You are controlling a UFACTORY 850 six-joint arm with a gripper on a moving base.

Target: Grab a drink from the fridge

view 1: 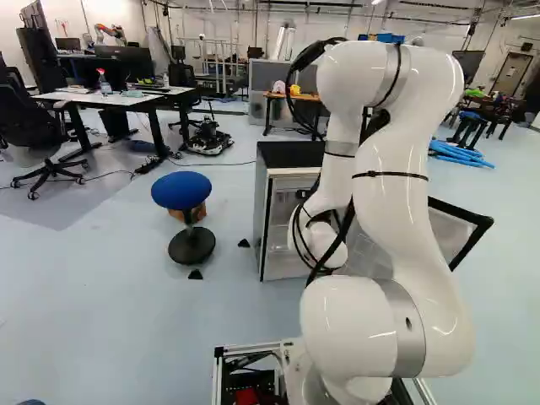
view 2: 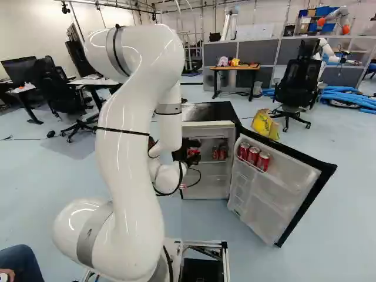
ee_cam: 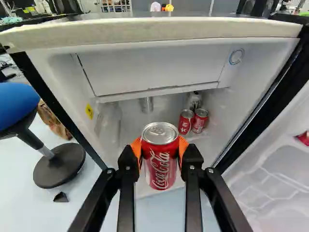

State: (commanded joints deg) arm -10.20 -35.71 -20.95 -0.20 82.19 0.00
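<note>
cans (ee_cam: pixel 185 123) on fridge shelf (view 2: pixel 212 161)

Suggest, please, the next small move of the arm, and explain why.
Probably ease the red can straight back, away from the fridge: the fingers hold it upright from both sides, and the door stands wide open, seemingly out of the way.

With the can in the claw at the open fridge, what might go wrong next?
The claw pinches a red can between orange pads; it may slip if the grip is weak. Lifting early might strike the fridge's top edge. Swinging toward the open door might bump it or the cans on its rack.
</note>
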